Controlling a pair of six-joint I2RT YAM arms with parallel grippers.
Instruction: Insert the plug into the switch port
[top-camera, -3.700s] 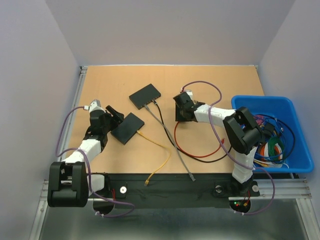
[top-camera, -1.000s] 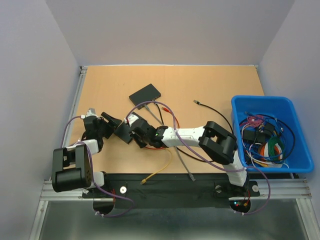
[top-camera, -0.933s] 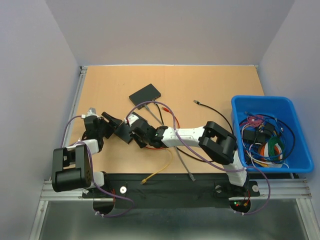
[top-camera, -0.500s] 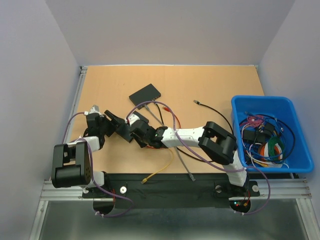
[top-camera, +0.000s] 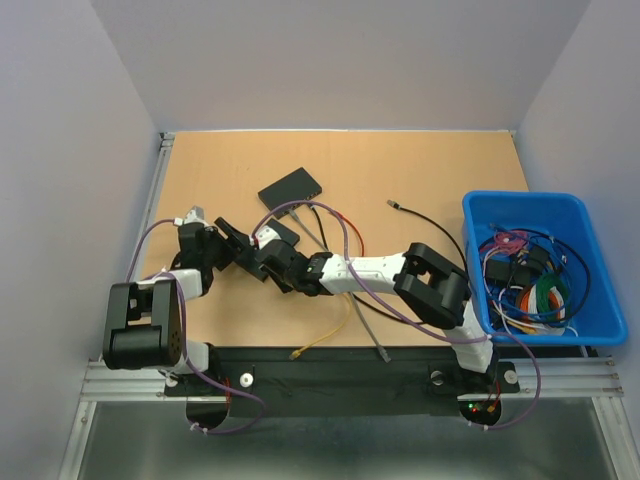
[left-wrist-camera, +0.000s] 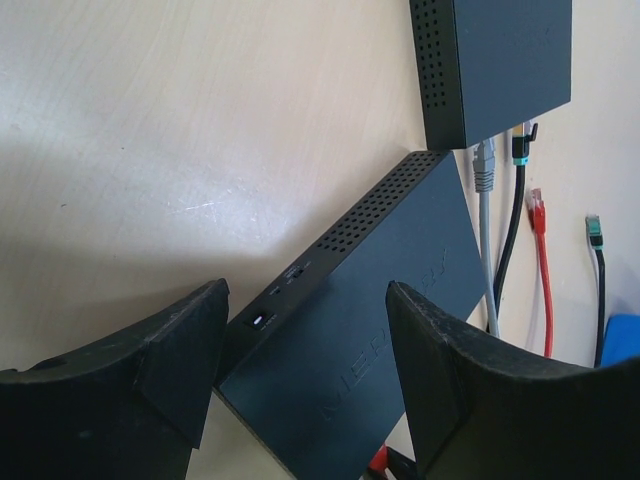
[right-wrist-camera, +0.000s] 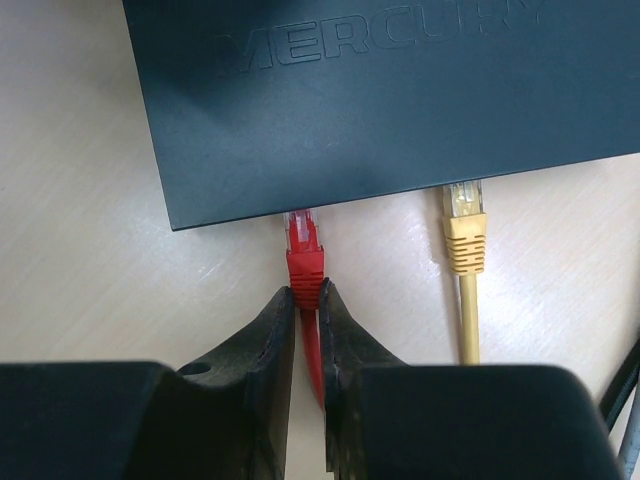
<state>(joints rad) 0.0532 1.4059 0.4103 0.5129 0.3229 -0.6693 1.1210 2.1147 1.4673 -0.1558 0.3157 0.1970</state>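
Right wrist: red plug (right-wrist-camera: 303, 252) pinched in right tool (right-wrist-camera: 306, 330), at switch (right-wrist-camera: 400, 90) edge.

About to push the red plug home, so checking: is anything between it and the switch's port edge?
Nothing visible. The right claw holds the red plug, its tip at the switch edge; the yellow plug sits apart.

From above, the right gripper (top-camera: 268, 262) hides most of the near switch (top-camera: 283, 232); the red plug (right-wrist-camera: 303, 250) tip (under the switch's edge) is unseen.
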